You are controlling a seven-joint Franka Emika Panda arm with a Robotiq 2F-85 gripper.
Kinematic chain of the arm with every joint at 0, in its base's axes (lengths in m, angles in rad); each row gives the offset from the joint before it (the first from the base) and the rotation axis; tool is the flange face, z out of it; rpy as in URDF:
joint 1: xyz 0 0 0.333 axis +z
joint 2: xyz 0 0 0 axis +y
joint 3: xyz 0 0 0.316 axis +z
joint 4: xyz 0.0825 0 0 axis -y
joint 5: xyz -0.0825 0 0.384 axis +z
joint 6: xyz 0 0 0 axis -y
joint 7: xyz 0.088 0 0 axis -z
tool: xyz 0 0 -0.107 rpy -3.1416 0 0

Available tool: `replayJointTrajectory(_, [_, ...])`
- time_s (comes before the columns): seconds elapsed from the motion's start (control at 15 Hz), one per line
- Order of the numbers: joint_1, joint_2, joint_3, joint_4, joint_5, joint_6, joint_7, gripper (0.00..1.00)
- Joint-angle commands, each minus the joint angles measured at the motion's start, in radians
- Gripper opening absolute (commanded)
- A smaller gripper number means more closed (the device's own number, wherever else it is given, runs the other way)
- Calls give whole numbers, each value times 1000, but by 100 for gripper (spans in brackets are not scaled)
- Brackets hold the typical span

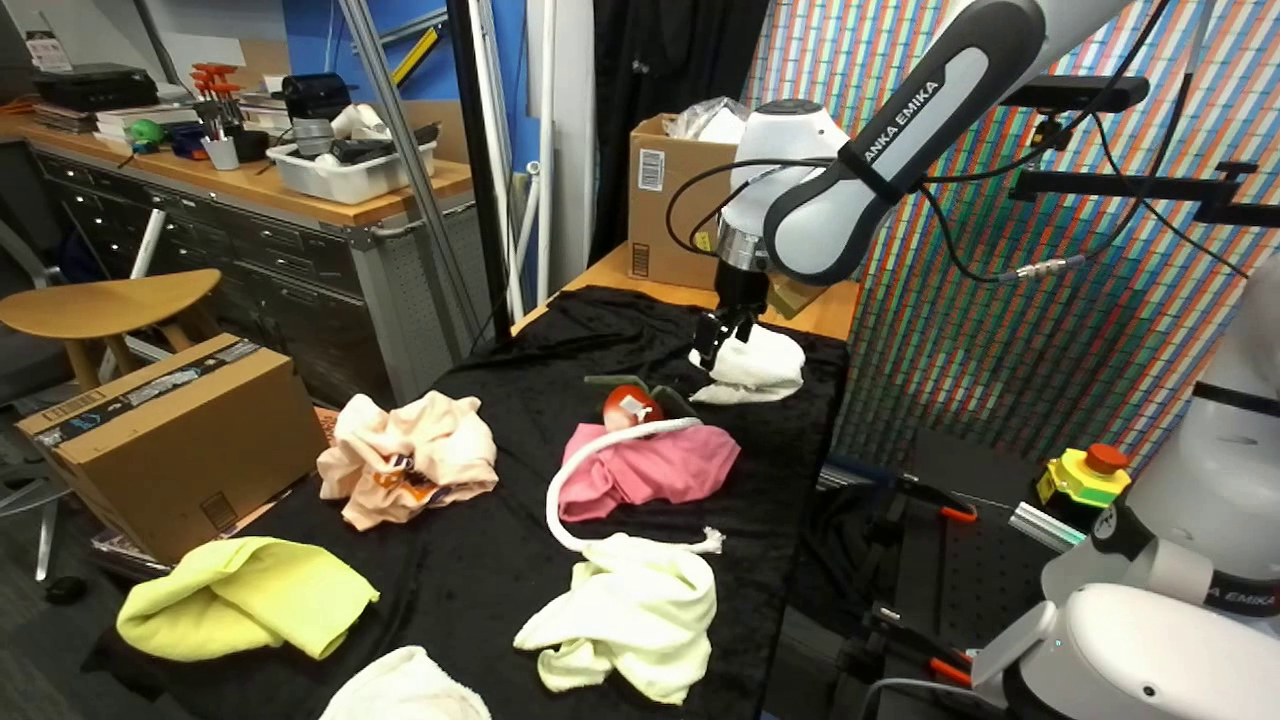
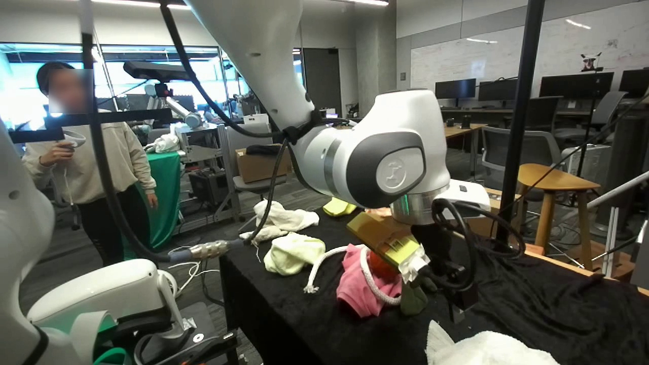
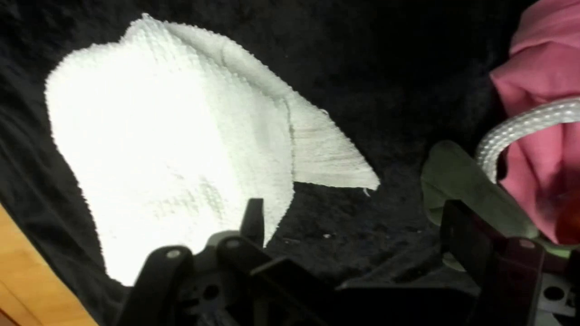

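The claw (image 3: 353, 219), spread wide and gripping nothing, hangs by the white cloth (image 3: 181, 127), which lies near an edge of the surface (image 3: 31, 280), black cover (image 3: 398, 77) leaving room before the pink cloth (image 3: 543, 81).

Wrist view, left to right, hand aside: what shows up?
Wooden surface, white towel, dark green leaf-like piece, pink cloth. White rope left out: it overlaps the pink cloth.

Apparently plain white, glare-washed towel (image 3: 167, 127), black pincer (image 3: 353, 213), pink cloth (image 3: 550, 68), braided white rope (image 3: 534, 120).
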Motion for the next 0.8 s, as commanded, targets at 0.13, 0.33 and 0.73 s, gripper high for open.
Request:
replayJointTrajectory(0.13, [1, 96, -81, 92, -82, 11, 147, 100])
replayJointTrajectory(0.33, [-7, 163, -107, 156, -57, 16, 134, 100])
replayJointTrajectory(0.73, [-27, 290, -141, 281, -33, -4, 101, 100])
